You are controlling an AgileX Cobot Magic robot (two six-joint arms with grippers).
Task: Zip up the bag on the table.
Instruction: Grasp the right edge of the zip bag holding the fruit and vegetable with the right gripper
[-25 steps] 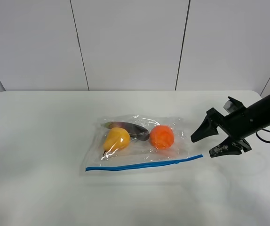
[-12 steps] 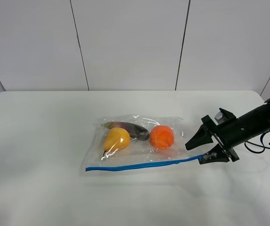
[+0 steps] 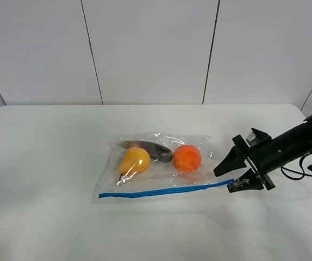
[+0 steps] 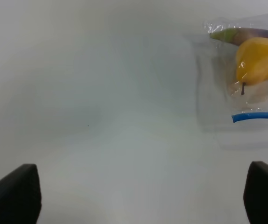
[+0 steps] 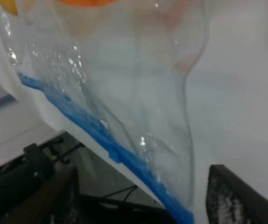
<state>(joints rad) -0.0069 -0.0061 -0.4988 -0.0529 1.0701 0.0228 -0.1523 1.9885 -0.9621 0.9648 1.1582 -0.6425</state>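
Bag (image 3: pixel 161 171) unmoved; right gripper (image 3: pixel 223 181) has dropped to its zipper end (image 3: pixel 230 180).

Clear bag (image 3: pixel 158 163), blue zipper strip (image 3: pixel 167 191)

A lab-like test bay: bare white table (image 3: pixel 47 163) before plain white wall panels (image 3: pixel 145 49).

Bag (image 3: pixel 161 163) on table (image 3: pixel 47 163), mid-way; right gripper (image 3: pixel 223 181) at its right end
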